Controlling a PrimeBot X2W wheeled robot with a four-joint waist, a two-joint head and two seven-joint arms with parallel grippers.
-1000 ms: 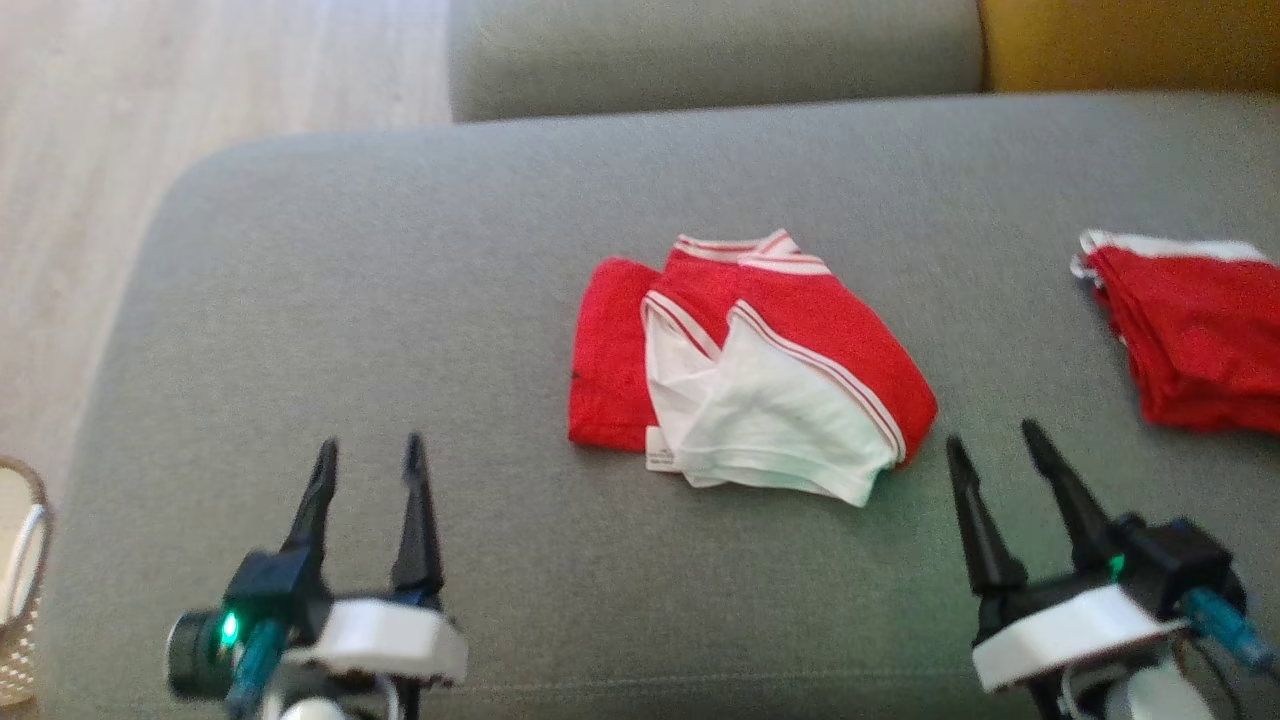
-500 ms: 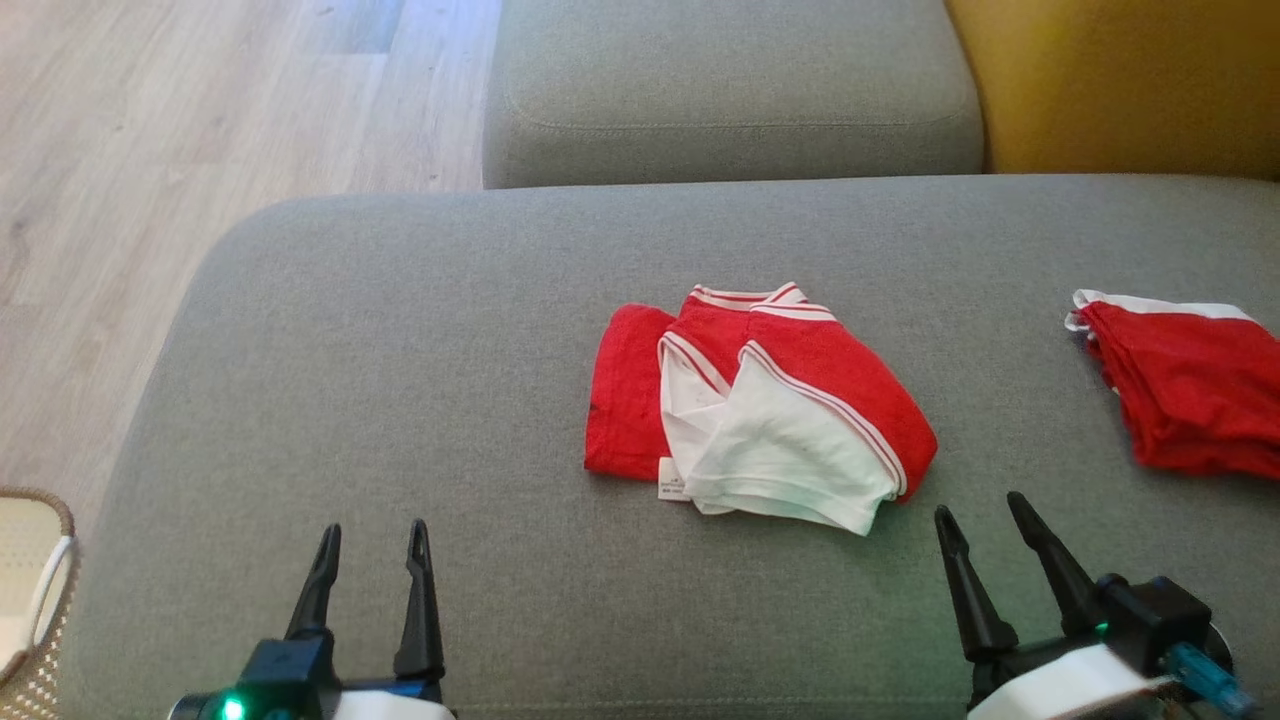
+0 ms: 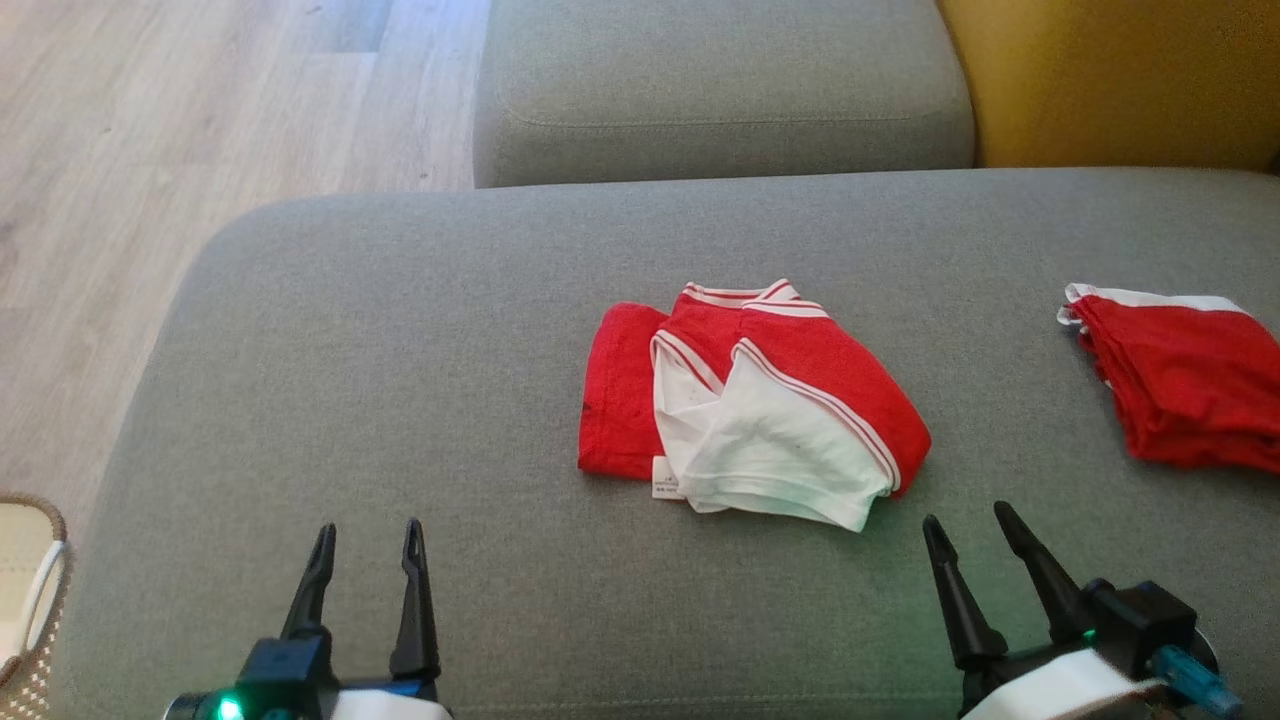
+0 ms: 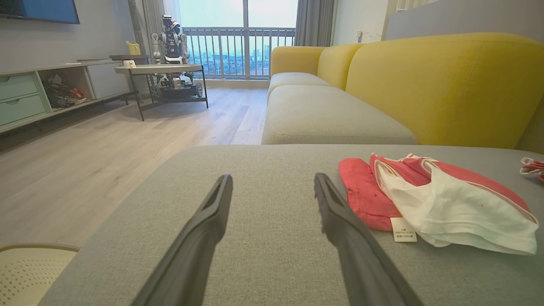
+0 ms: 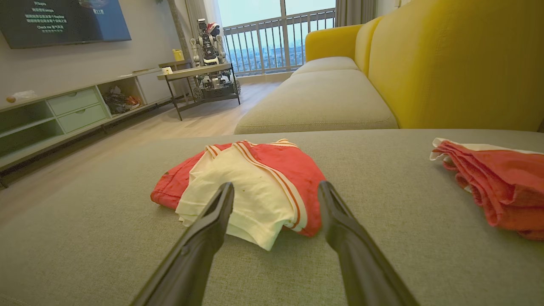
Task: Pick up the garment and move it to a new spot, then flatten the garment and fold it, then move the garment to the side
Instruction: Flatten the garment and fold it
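The garment is a red piece with white panels and striped trim, lying crumpled in the middle of the grey sofa cushion. It also shows at the right of the left wrist view and straight ahead in the right wrist view. My left gripper stands open over bare cushion, well to the garment's near left. My right gripper is open too, just short of the garment's near right corner. Nothing is between either pair of fingers.
A second red garment lies folded at the cushion's right edge. Beyond are another grey seat cushion and the yellow sofa back. Wooden floor lies to the left, with a woven basket at the lower left.
The head camera has tilted, so the whole picture has shifted down and more of the far cushion shows. Both garments lie as before. Both grippers remain open.
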